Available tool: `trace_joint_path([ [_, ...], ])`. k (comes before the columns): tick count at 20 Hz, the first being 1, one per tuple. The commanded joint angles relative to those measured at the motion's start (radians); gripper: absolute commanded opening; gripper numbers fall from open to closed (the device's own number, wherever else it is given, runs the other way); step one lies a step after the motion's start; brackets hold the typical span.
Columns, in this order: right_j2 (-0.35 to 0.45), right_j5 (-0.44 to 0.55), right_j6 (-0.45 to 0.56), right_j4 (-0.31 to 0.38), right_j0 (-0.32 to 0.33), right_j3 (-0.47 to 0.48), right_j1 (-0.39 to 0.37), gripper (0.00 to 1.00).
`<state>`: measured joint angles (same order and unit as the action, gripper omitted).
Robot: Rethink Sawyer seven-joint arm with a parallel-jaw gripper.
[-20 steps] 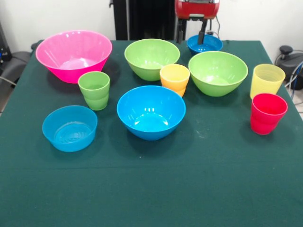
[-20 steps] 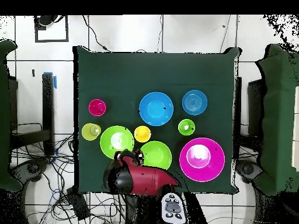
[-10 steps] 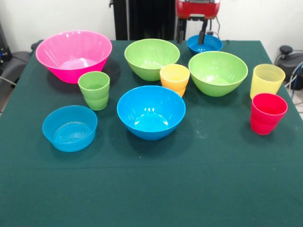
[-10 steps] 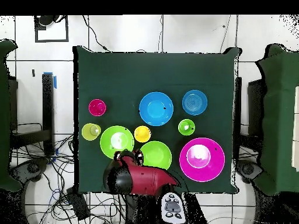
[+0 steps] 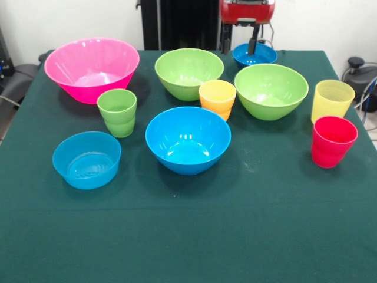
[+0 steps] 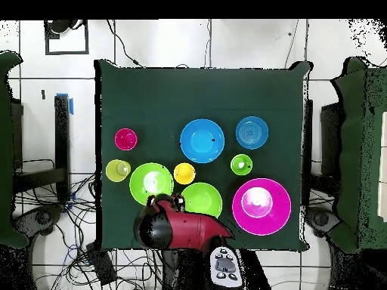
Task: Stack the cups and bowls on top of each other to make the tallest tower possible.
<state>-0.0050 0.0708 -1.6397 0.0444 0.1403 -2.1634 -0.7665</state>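
All cups and bowls stand apart on the green table (image 5: 188,236). The pink bowl (image 5: 92,68) is back left. Two lime green bowls (image 5: 188,72) (image 5: 271,89) flank the orange-yellow cup (image 5: 217,97). The bright blue bowl (image 5: 188,138) is central, with the green cup (image 5: 117,112) and the shallow light blue bowl (image 5: 86,159) to its left. The pale yellow cup (image 5: 332,100) and red cup (image 5: 333,141) are at the right. My gripper (image 5: 238,44) is open at the table's far edge. One finger is over the small dark blue bowl (image 5: 262,56), the other just left of it.
In the overhead view the red arm (image 6: 189,230) covers the dark blue bowl, and the gripper (image 6: 168,202) sits between the two lime green bowls (image 6: 151,183) (image 6: 202,200). The pink bowl (image 6: 261,206) is beside the arm. Cables and chairs lie off the table's sides.
The gripper has edged very slightly to the right in the front view. No cup or bowl has moved.
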Motion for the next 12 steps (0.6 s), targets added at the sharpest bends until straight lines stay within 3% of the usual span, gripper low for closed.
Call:
trace_joint_path([
  [1, 0.126, 0.178, -0.042, 0.004, 0.056, 0.136, 0.049, 1.00],
  [12, 0.151, 0.330, 0.008, 0.031, 0.096, 0.286, 0.086, 1.00],
])
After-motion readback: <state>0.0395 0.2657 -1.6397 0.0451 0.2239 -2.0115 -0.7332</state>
